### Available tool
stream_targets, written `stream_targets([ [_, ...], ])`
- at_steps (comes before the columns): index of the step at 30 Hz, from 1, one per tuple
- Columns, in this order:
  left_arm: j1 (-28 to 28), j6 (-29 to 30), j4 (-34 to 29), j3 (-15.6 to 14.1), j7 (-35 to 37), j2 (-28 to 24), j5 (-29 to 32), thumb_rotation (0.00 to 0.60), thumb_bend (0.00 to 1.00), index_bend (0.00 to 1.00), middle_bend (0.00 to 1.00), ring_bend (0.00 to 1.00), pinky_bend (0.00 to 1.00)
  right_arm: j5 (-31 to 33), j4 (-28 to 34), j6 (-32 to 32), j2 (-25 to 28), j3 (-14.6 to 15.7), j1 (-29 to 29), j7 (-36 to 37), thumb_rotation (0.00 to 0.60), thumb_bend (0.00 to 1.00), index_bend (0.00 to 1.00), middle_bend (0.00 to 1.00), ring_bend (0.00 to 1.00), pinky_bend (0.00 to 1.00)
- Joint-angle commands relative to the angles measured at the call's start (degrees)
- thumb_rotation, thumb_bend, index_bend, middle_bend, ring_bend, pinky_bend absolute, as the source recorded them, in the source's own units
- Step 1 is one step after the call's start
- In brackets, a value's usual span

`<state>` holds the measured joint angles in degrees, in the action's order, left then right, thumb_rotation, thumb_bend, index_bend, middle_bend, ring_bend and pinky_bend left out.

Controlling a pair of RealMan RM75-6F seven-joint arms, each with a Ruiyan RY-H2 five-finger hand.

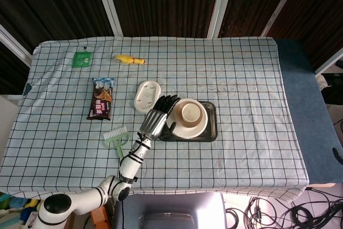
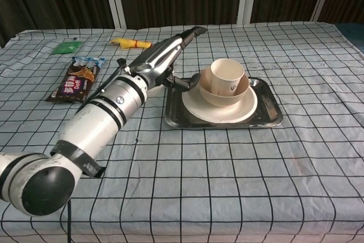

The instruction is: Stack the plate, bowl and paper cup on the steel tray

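The tan paper cup (image 2: 227, 75) sits in the cream bowl (image 2: 224, 92) on the round cream plate (image 2: 219, 109) on the steel tray (image 2: 267, 115), while the left hand (image 2: 165, 55), at nine o'clock of it, holds nothing, fingers (image 2: 190, 32) straight and apart.

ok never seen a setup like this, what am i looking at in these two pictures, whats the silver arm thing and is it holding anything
The silver thing is a robot's left arm, ending in a mechanical left hand with fingers like a person's. Both pictures come from the robot's own cameras: the head view looks down on the whole table, the chest view looks across it from lower. The robot's right hand shows in neither.

On the checked cloth sits a steel tray with a plate, a bowl on the plate and a paper cup upright in the bowl. The hand holds nothing: its fingers are stretched out beside the stack.

Also lying around: a snack packet, a green brush, a white oval dish, a yellow toy and a green sachet.
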<state>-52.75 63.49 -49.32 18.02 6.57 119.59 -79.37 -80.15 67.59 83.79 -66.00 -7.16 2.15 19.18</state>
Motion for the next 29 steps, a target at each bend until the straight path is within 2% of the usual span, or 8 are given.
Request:
stream_targets([
  [1,7.7,4.4,-16.2,-5.0,-9.4,-12.3,-1.1,0.6,0.44,0.0,0.02,0.0,0.0,-1.0,1.1,0.7,0.0,0.2,0.1,-1.1,0.6,0.2,0.22,0.0,0.0,0.0],
  [6,16.2,7.5,-31.4,-12.7,-18.4,-28.5,-2.2,0.6,0.44,0.0,0.01,0.0,0.0,-3.7,4.1,3.5,0.2,1.1,-0.2,-4.8,0.6,0.2,0.18,0.0,0.0,0.0],
  [9,21.3,9.8,-35.5,-16.6,-20.4,-36.2,-1.5,0.6,0.43,0.0,0.0,0.0,0.0,-4.4,6.8,4.2,0.3,1.6,-0.5,-9.2,0.6,0.2,0.12,0.0,0.0,0.0],
  [13,28.3,12.0,-37.3,-21.9,-17.0,-42.8,0.2,0.6,0.43,0.0,0.0,0.0,0.0,-4.6,11.2,4.0,0.2,2.5,-0.6,-16.5,0.6,0.2,0.05,0.0,0.0,0.0],
  [16,34.0,16.4,-34.7,-24.0,-20.0,-43.8,2.3,0.6,0.42,0.0,0.0,0.0,0.0,-4.9,15.1,3.8,0.1,3.0,-0.6,-20.9,0.6,0.2,0.03,0.0,0.0,0.0],
  [19,38.8,21.7,-32.1,-23.8,-20.1,-42.0,3.5,0.6,0.41,0.0,0.0,0.0,0.0,-5.3,17.8,4.3,-0.4,3.2,-0.6,-25.1,0.6,0.2,0.02,0.0,0.0,0.0],
  [23,40.8,24.4,-31.7,-24.3,-17.9,-43.0,0.2,0.6,0.4,0.0,0.0,0.0,0.0,-5.5,19.9,4.3,-0.9,3.6,-0.6,-28.9,0.6,0.2,0.02,0.0,0.0,0.0],
  [29,42.2,26.5,-31.0,-23.5,-15.5,-43.3,-3.3,0.6,0.4,0.0,0.0,0.0,0.0,-4.7,20.8,4.0,-0.6,3.4,-0.7,-29.3,0.6,0.2,0.02,0.0,0.0,0.0],
])
